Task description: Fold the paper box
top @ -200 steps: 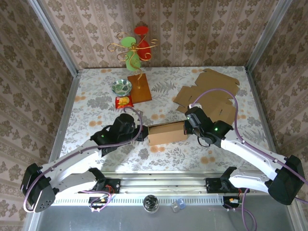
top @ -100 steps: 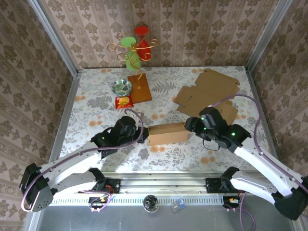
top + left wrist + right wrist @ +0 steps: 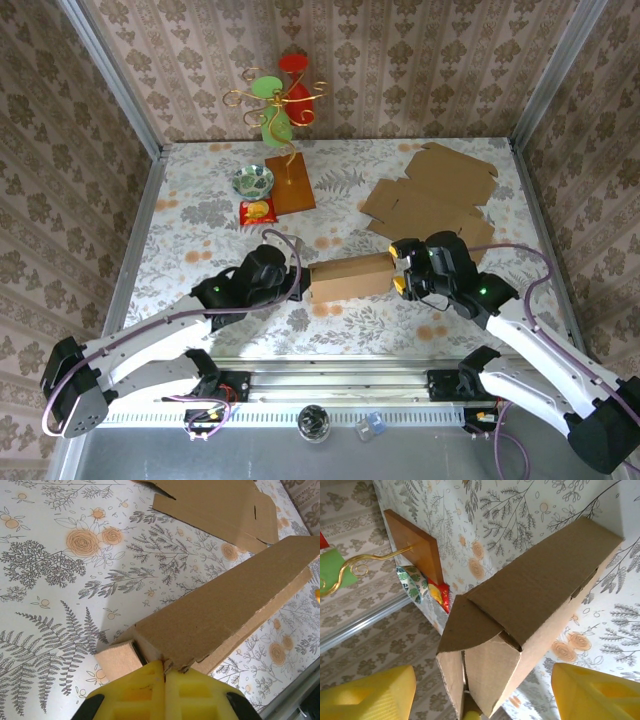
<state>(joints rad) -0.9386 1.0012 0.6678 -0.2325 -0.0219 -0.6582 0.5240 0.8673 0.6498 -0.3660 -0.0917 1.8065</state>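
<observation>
Pinching paper box (image 3: 348,277) end, left gripper (image 3: 164,679) clenched, right gripper (image 3: 398,268) released around opposite end

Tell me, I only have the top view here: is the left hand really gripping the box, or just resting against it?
Observer: Gripping. On the left wrist view the left hand has its yellow fingers shut on a cardboard edge at one end of the box.
Operator: And the right hand?
Observer: Open. On the right wrist view the right hand has its fingers spread wide, with the box's other end between them, not pinched.
Operator: Is that end closed up?
Observer: No. Its rounded tuck flap stands out loose, and a dark gap shows beneath it.
</observation>
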